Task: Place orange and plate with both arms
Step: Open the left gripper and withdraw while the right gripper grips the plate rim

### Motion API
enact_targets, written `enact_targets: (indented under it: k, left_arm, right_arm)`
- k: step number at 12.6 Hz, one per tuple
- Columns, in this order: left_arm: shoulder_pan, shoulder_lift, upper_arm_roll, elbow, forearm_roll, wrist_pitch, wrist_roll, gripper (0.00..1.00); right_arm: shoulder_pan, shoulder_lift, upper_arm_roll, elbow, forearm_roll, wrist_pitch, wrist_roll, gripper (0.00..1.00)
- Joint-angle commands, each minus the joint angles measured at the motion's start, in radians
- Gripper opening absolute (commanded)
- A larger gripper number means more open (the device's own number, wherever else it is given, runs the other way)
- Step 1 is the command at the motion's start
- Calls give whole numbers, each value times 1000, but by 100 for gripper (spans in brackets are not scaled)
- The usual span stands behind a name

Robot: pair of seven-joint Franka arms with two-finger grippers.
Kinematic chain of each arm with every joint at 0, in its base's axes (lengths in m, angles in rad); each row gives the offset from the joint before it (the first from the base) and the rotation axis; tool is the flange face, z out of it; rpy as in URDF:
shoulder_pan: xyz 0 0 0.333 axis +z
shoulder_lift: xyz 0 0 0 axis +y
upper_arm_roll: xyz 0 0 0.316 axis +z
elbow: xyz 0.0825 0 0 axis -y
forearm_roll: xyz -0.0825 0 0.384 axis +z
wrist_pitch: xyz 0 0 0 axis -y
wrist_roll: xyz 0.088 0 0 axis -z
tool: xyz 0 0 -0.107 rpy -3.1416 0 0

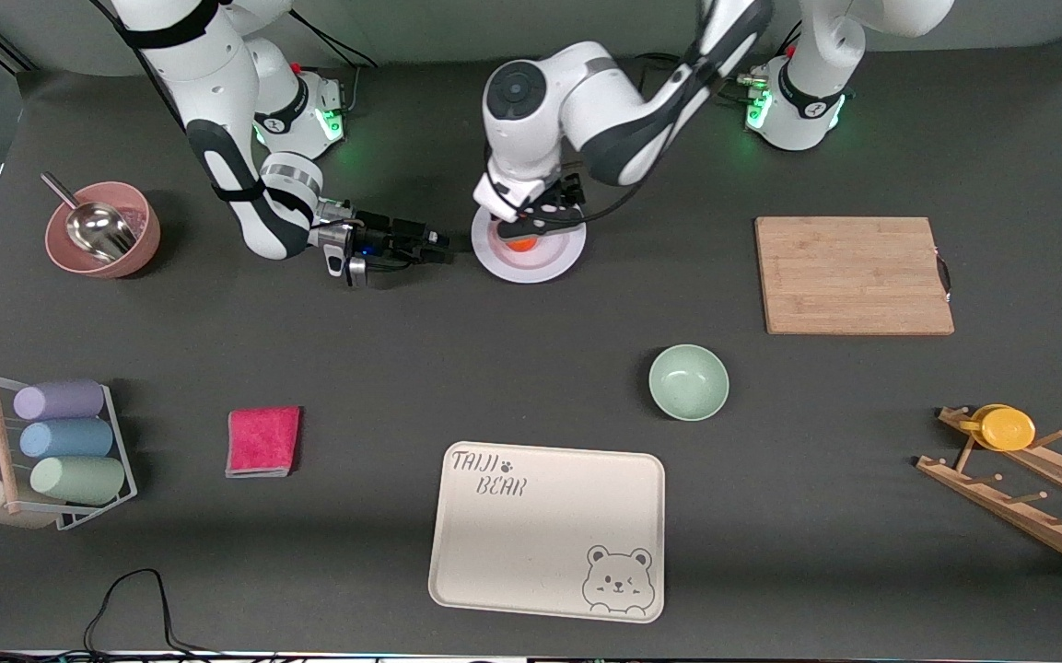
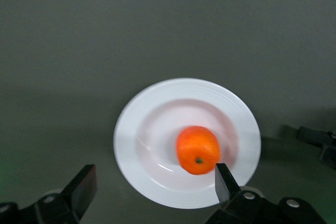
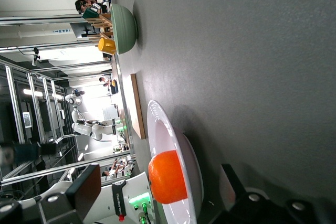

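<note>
In the front view, the plate (image 1: 531,262) lies on the surface, farther from the camera than the bear tray (image 1: 494,552), and the orange (image 1: 520,243) rests in its well. The left gripper (image 1: 531,217) hangs directly over the orange; the right gripper (image 1: 420,247) is low and horizontal just beside the plate rim, toward the right arm's end of the surface. In the left wrist view, the left gripper (image 2: 152,184) has its jaws spread wide and empty, with both fingers well above the orange (image 2: 198,150), which sits loose and off-centre on the plate (image 2: 157,129). In the right wrist view, the right gripper (image 3: 157,192) is also fully open and holds nothing, aligned edge-on with the plate (image 3: 157,124); the orange (image 3: 167,177) stands proud of the well. Risk: a rim grasp that tilts or jerks the plate could let the round fruit roll off. A shallow bite on the thin rim may slip. The two arms work close together over the plate, so contact between them is possible.
</note>
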Motion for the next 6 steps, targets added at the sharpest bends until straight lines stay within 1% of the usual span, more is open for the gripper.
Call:
enact_targets:
  k: [1,4,6]
  left_arm:
    - [190,-121,-12,-134,-26,-26,203,100]
    - [463,-237,-4,-148,-15,-104,508,100]
    - [665,-306,-4,-145,-14,-142,778,100]
  right_arm:
    - [28,6,0,-6,59,-2,-41,100]
    - [81,9,0,-5,114,-8,-42,100]
    - [113,12,0,-3,140,-5,-55,100]
